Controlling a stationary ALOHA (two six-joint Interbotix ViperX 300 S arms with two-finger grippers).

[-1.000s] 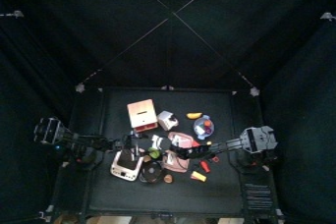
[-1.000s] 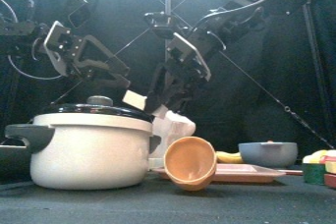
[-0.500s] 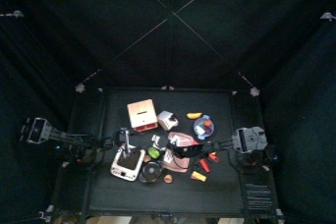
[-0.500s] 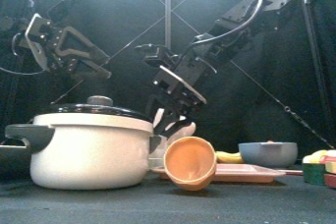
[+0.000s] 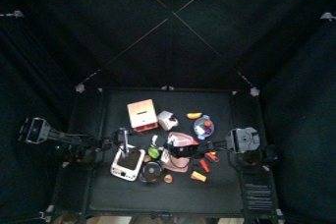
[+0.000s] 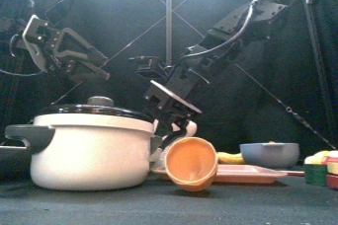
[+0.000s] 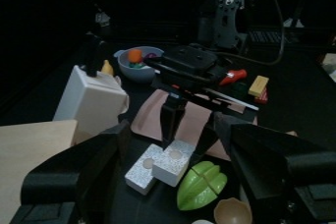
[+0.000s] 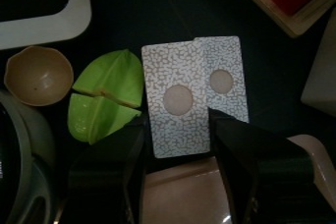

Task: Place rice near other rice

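Left claw (image 6: 63, 56): raised off at the left, above the rice cooker (image 6: 87, 150). It is spread wide; it carries nothing I can see.

Middle of the tabletop (image 5: 105, 110): two rice blocks (image 8: 191, 95), solid and white with a speckled print and a round dot each. They lie side by side, long edges touching, just right of a green toy star fruit, cut in two, and a small wooden bowl (image 8: 37, 71). In the front view the cooker hides them.

Right claw (image 8: 184, 154): mine, hanging over the blocks' near ends, jaws spread wide, one block between them. A pink tray (image 7: 184, 130) sits beneath, behind the packets.

Judgement: the rice already lies beside other rice, so placing looks done or nearly so. Handling, as I read it: light, rigid, solid blocks, surface probably slick. If a regrip is needed, pinch across a short end or the free long edge; a centre squeeze is fine too on a rigid block.
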